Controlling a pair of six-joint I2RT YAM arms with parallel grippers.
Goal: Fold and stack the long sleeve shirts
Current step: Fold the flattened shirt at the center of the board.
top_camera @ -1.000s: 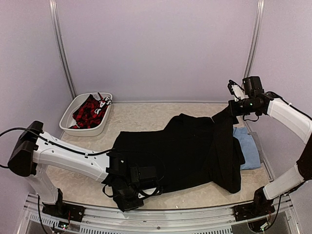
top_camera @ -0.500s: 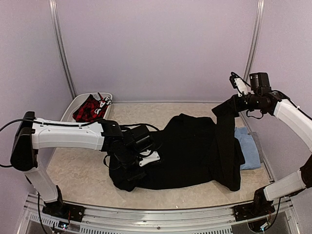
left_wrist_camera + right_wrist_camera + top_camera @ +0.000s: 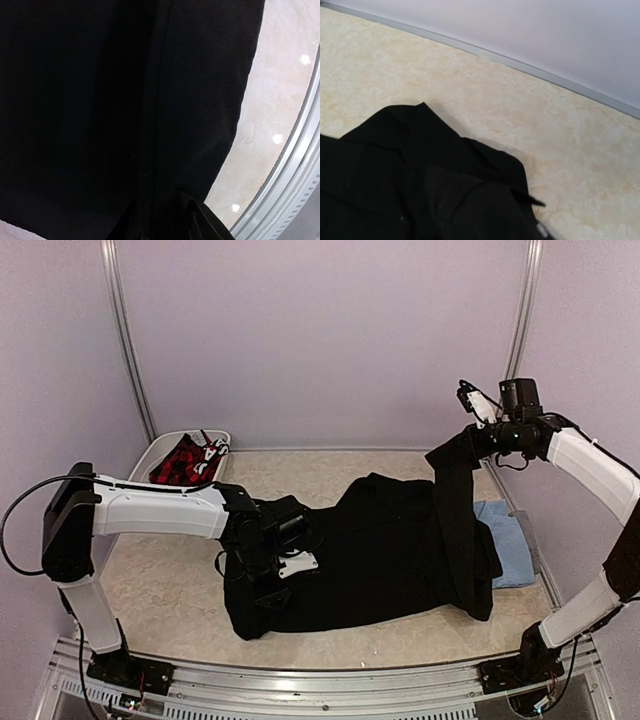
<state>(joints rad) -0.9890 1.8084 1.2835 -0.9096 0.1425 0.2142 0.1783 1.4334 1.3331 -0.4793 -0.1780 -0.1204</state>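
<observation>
The black shirt lies spread across the middle of the table. Its left part is folded over onto itself. My left gripper sits low on that folded left part and is opening on black cloth, which fills the left wrist view and runs in between the fingers. My right gripper is shut on a sleeve end of the black shirt and holds it high above the table's back right, the sleeve hanging down. The black cloth covers its fingers. The light blue shirt lies folded at the right, partly under the black one.
A white bin with red and black plaid cloth stands at the back left. The metal front rail runs close to the shirt's near edge. Upright metal posts stand at both back corners.
My left gripper moved a little toward the back over the shirt's left part. My right gripper lifted the sleeve higher and shifted a little left.
</observation>
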